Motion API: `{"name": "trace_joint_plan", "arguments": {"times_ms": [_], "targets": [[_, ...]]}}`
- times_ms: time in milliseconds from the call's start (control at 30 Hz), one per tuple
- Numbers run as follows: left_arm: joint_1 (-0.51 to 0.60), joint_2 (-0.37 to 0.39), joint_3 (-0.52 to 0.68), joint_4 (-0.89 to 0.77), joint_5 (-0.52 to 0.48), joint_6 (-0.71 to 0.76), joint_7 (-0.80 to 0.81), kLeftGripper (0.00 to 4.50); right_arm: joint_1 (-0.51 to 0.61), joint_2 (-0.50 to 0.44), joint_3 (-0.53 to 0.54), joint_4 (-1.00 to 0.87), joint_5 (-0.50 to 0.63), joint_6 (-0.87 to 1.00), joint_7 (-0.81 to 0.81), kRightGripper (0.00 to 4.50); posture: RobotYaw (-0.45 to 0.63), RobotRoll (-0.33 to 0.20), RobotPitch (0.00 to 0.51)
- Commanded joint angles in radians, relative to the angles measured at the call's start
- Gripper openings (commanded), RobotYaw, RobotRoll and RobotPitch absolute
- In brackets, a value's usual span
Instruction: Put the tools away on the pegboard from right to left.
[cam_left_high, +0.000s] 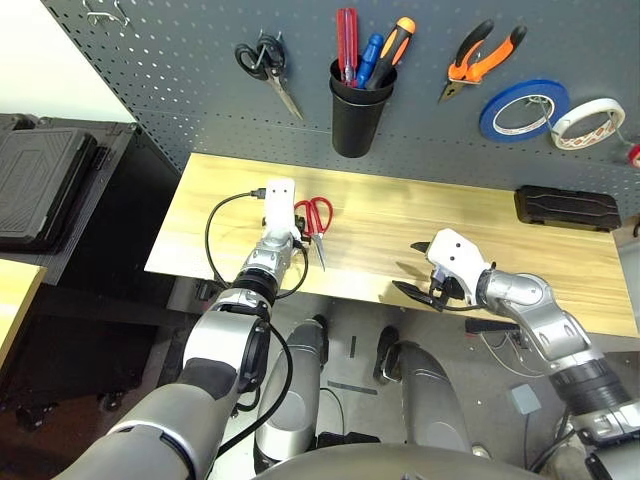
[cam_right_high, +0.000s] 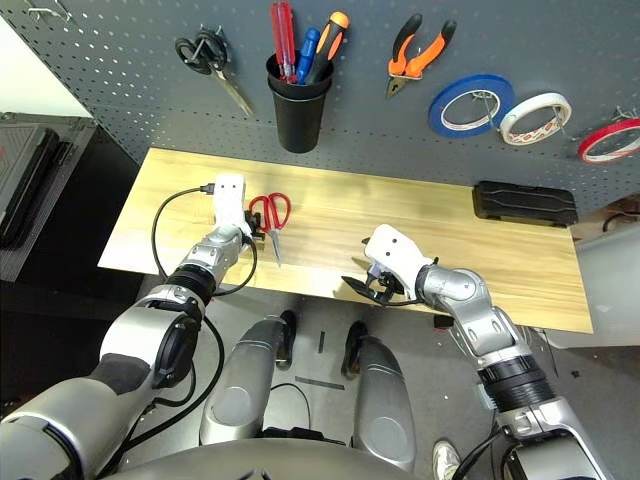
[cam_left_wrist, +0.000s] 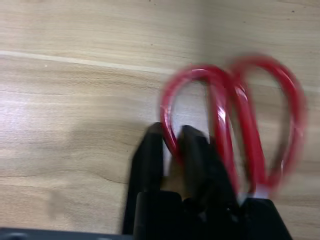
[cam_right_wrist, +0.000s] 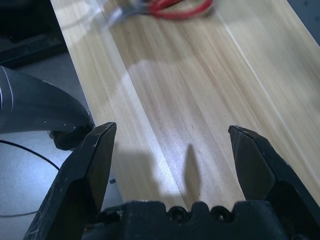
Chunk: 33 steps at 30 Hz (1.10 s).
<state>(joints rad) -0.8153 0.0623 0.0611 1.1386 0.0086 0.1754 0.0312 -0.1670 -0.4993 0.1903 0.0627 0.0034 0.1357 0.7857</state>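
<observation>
Pale wooden tabletop (cam_left_high: 400, 225) runs below a dark grey perforated pegboard (cam_left_high: 200, 60). On that wood, the left gripper (cam_left_wrist: 170, 142) has its two black fingers (cam_left_wrist: 150, 150) still apart, closing around one loop of the red-handled scissors (cam_left_high: 315, 222), the red plastic ring between the pads in the left wrist view. The scissors lie flat on the table with their blades toward the near edge, just beside the gripper's white housing. The right gripper (cam_right_wrist: 172, 145) hovers over the near edge of the table with its black fingers spread wide and nothing between them, well apart from the scissors.

On the pegboard behind, black-handled scissors (cam_left_high: 265, 65) hang at the left. A black cup holder (cam_left_high: 355, 115) carries the slim red-handled screwdriver (cam_left_high: 346, 40) among other handles. Orange-and-black-handled pliers (cam_left_high: 480, 60) hang to its right, then a blue tape roll (cam_left_high: 522, 110) and a white tape roll (cam_left_high: 587, 122). The thin red tape ring (cam_right_high: 610, 140) hangs furthest right. A black case (cam_left_high: 565, 208) lies on the table's far right.
</observation>
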Motion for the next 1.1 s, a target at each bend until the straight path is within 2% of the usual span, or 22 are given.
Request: {"name": "trace_joint_plan", "arguments": {"times_ms": [33, 167, 233, 367, 600, 833, 1100], "targets": [[0.059, 0.002, 0.013, -0.030, -0.007, 0.039, 0.023, 0.02, 0.018, -0.005, 0.007, 0.002, -0.001, -0.030, 0.003, 4.50, 0.24, 0.000, 0.315], [0.115, 0.003, 0.015, -0.178, -0.008, 0.078, 0.053, 0.02, 0.011, 0.001, 0.002, 0.019, 0.002, -0.043, -0.003, 4.50, 0.24, 0.000, 0.312], [0.170, -0.013, 0.026, -0.337, -0.034, 0.109, 0.048, 0.02, 0.005, 0.008, -0.006, 0.029, 0.012, -0.061, -0.004, 4.50, 0.26, 0.000, 0.305], [0.328, -0.043, 0.009, -0.754, -0.072, 0.197, 0.019, 0.02, -0.008, 0.037, -0.052, 0.055, 0.072, -0.155, 0.000, 4.50, 0.27, 0.000, 0.297], [0.476, -0.054, 0.012, -1.185, -0.101, 0.294, 0.020, 0.02, -0.033, 0.042, -0.112, 0.118, 0.155, -0.281, 0.051, 4.50, 0.31, 0.000, 0.289], [0.508, -0.029, 0.061, -1.412, -0.151, 0.306, -0.003, 0.02, -0.067, 0.050, -0.190, 0.157, 0.299, -0.428, 0.166, 4.50, 0.32, 0.000, 0.291], [0.464, 0.012, 0.142, -1.521, -0.223, 0.253, -0.036, 0.02, -0.124, 0.058, -0.285, 0.180, 0.483, -0.465, 0.301, 4.50, 0.31, 0.000, 0.284]]}}
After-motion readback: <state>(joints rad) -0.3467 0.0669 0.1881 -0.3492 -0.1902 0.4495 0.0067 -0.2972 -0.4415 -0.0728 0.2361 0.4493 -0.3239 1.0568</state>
